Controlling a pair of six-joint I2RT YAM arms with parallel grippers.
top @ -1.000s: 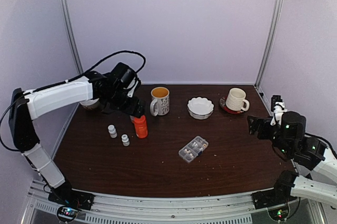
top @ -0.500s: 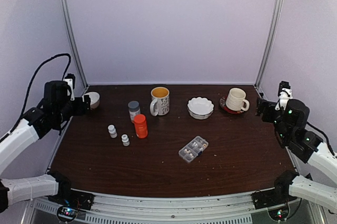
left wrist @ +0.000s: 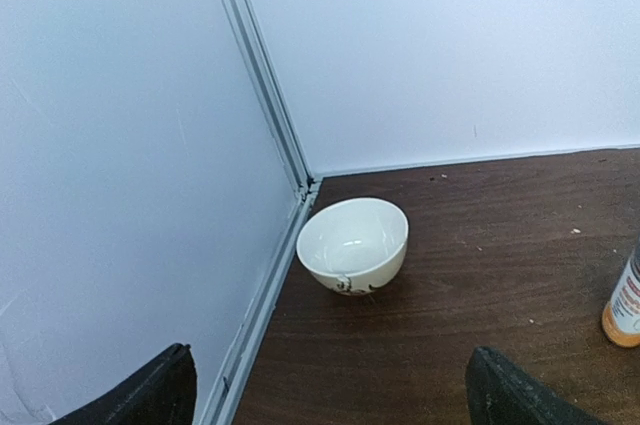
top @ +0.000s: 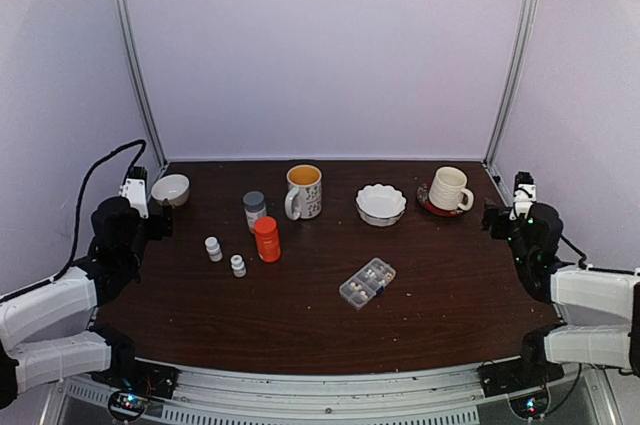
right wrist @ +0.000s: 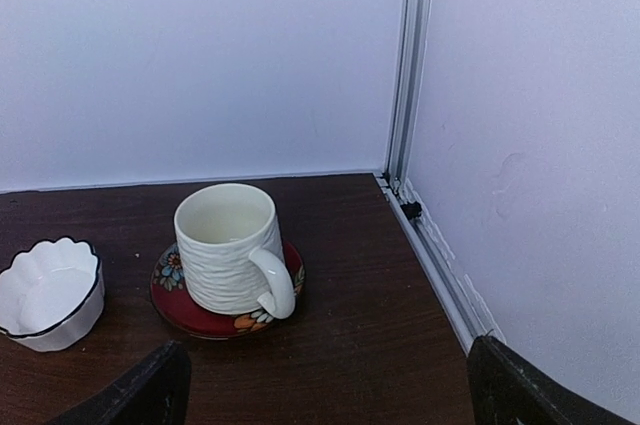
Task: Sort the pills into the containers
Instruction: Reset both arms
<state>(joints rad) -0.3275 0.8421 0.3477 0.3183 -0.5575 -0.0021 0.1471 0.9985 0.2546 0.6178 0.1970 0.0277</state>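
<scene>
1. Left pincer [left wrist: 330, 390]: jaws spread wide, nothing between them. It sits low at the left edge of the overhead frame, nosed toward the back-left corner. A small white bowl [left wrist: 353, 245] stands there, close to the wall rail.
2. Right pincer [right wrist: 330, 380]: likewise wide and empty, low at the right edge, facing the back-right corner. Its camera takes in a ribbed white mug [right wrist: 228, 245] on a flowered saucer [right wrist: 190, 310] and, at lower left, a scalloped dish [right wrist: 45, 295].
3. Reading of the pose: both arms are folded back to their own sides, well apart from anything the task needs. It looks like a rest or start stance, and neither arm is lined up on a target.
4. Pill box [top: 367, 282]: flat on the desk [top: 300, 330], slightly right of centre in the overhead frame, between the two arms and near neither. Neither wrist camera sees it.
5. Its long axis runs slantwise, from lower left to upper right of the frame, with the short ends pointing at those corners. It is probably placed mid-desk so that either arm can reach it.
6. Pills [top: 376, 270]: pale specks show through the clear box toward its upper-right end. Their count and compartment are too small to tell. Whether the lids are open or closed, I cannot tell.
7. Left of the box: an orange bottle [top: 266, 239], upright, with two small white bottles [top: 213, 248] beside it. A grey-capped jar [top: 255, 209] stands behind, and a yellow-lined mug [top: 303, 191] further back.
</scene>
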